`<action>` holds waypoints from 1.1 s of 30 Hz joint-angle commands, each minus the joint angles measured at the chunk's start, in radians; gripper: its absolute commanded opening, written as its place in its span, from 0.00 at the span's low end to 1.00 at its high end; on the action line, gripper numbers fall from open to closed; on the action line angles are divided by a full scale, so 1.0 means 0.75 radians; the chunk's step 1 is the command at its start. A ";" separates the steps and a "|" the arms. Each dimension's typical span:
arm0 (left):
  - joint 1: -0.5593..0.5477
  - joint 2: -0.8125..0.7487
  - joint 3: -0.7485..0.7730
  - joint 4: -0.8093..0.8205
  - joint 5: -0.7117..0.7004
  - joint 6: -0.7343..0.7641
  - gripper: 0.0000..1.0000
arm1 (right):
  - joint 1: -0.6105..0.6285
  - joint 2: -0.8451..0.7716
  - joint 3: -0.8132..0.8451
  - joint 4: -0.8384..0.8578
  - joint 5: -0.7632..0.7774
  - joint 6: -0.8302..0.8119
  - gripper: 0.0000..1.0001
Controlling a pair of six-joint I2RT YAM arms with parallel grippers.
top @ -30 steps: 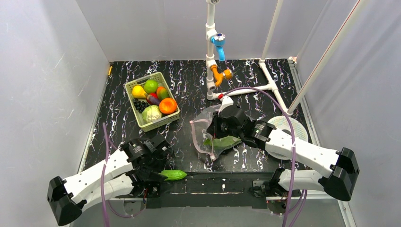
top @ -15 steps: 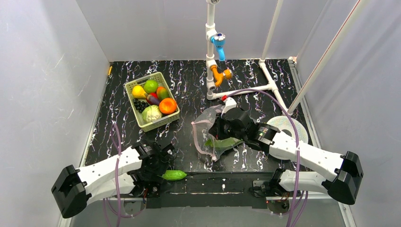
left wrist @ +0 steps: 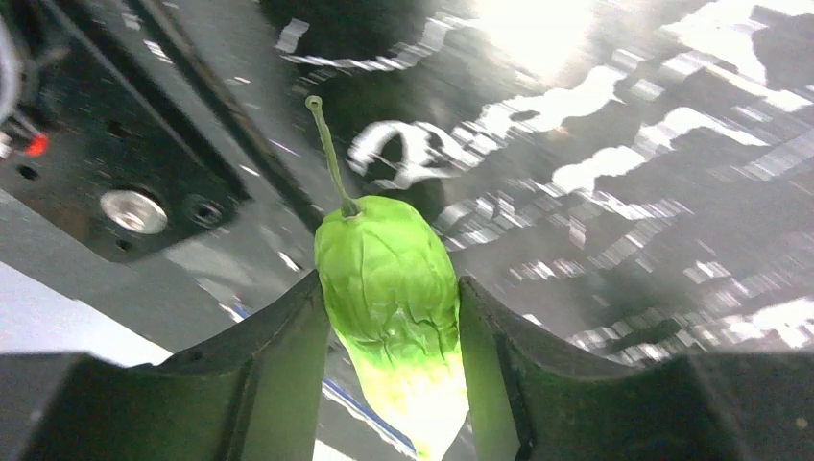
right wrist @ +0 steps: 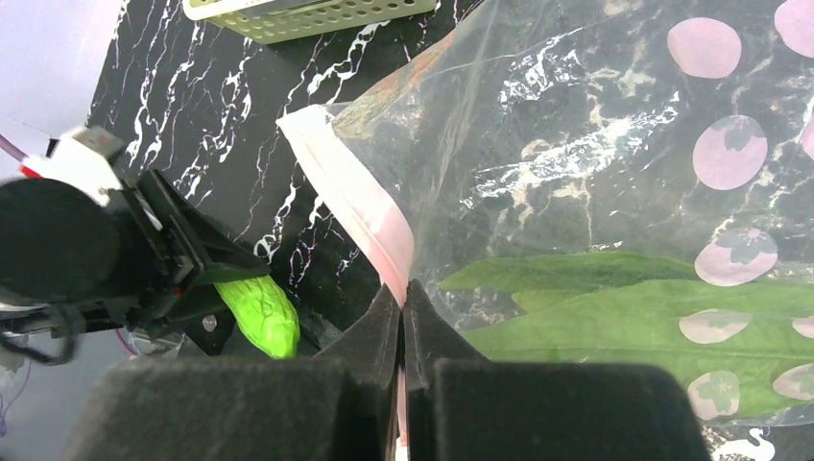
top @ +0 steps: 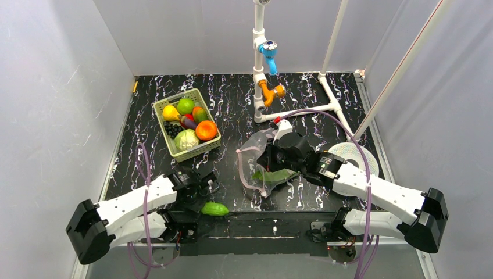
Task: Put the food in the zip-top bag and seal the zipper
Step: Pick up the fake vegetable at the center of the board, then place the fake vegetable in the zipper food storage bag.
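Narrowed left gripper (left wrist: 391, 288) from wide stance onto green cucumber (left wrist: 384, 254) over last second. Now pressing it from both sides, low over near edge of table (top: 232, 104), well apart from zip-top bag (right wrist: 576, 144). Nudged cucumber slightly up-table too. Keeping right gripper (right wrist: 403, 293) pinched tight on zipper (right wrist: 350, 192), holding bag mouth raised and open toward left, with leafy green (right wrist: 624, 307) already inside. Judged secure enough to lift and carry toward mouth. Leaving more food in basket (top: 192, 153).

Basket (top: 195, 151) sat at 10 o'clock from zip-top bag (top: 251, 152); leaf (top: 268, 175) lay inside bag; cucumber (top: 215, 208) at 7 o'clock, by table (top: 232, 99) near edge; pipe stand (top: 259, 75) at 12 o'clock.
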 commanded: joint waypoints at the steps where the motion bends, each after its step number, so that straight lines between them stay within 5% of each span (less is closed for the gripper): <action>1: 0.003 -0.066 0.244 -0.146 -0.201 0.183 0.22 | -0.002 -0.053 0.029 0.057 0.006 -0.002 0.01; 5: 0.002 -0.125 0.387 -0.008 -0.227 0.669 0.06 | -0.004 -0.063 0.060 0.058 -0.016 0.016 0.01; 8: 0.003 -0.239 0.336 0.432 -0.027 1.109 0.00 | -0.006 -0.061 0.084 0.060 -0.050 0.025 0.01; 13: 0.002 -0.396 0.158 1.031 0.313 1.359 0.00 | -0.014 -0.055 0.120 0.056 -0.121 0.044 0.01; 25: 0.002 -0.030 0.527 0.877 0.434 1.777 0.08 | -0.021 -0.081 0.168 0.076 -0.346 0.079 0.01; 33: 0.003 0.022 0.549 0.831 0.366 1.774 0.08 | -0.021 -0.135 0.133 0.101 -0.405 0.078 0.01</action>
